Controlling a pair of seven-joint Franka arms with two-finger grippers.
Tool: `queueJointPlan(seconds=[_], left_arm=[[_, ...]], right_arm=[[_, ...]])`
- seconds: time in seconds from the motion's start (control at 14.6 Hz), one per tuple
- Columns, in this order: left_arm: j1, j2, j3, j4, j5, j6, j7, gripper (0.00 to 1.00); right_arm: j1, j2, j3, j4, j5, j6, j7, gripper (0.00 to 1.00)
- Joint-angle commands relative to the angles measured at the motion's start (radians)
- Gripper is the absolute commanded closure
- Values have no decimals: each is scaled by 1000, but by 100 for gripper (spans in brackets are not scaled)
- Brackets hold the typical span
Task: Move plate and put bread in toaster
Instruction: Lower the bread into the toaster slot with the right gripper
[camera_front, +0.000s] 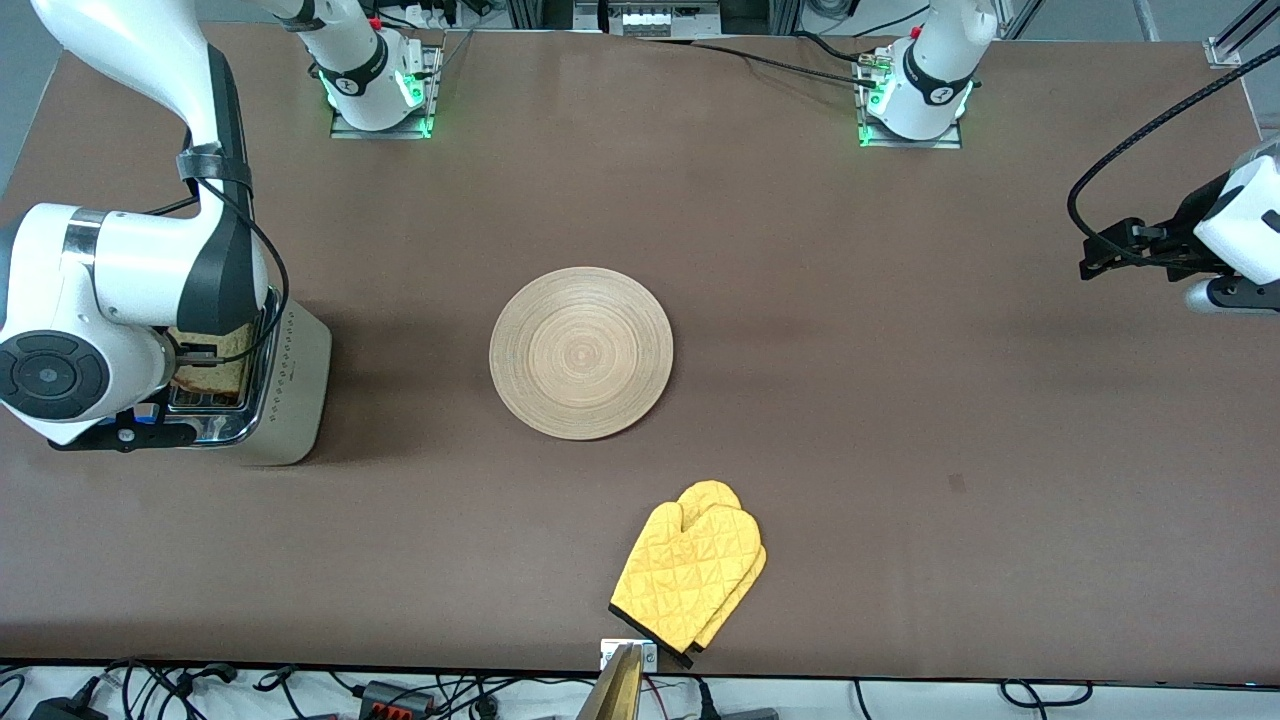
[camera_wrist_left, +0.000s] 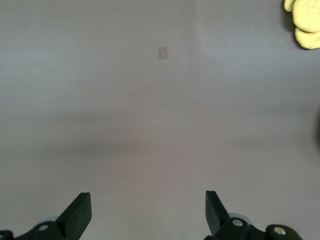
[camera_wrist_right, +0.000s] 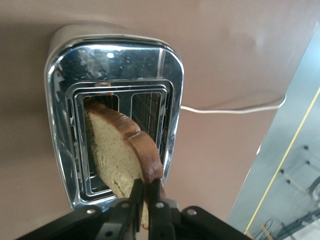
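one bread (camera_wrist_right: 125, 155) slice on edge, tilted, lower end in toaster (camera_wrist_right: 115, 65) slot, pinched by right pincer (camera_wrist_right: 146, 192), left pincer (camera_wrist_left: 148, 212) spread

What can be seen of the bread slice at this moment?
The bread is one pale, speckled slice with a dark brown crust. It stands tilted, its lower part already down in one slot of the toaster, the upper part sticking out above the chrome top. The right end effector is shut on its crust edge, directly over the toaster at the right arm's end of the table.
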Motion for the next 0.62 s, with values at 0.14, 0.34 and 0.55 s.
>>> queueJointPlan(seconds=[0.14,0.34,0.55], left_arm=[[9,12,4,24,-30,11,-15,0],[10,12,6,24,-29,9,-13,0],[10,12,4,26,-29,8,-15,0]], right_arm=[[-3,2,5,-18,71,-16,73,0],[-3,-13,2,5,88,-10,68,0],[2,-15,7,56,89,-14,65,0]])
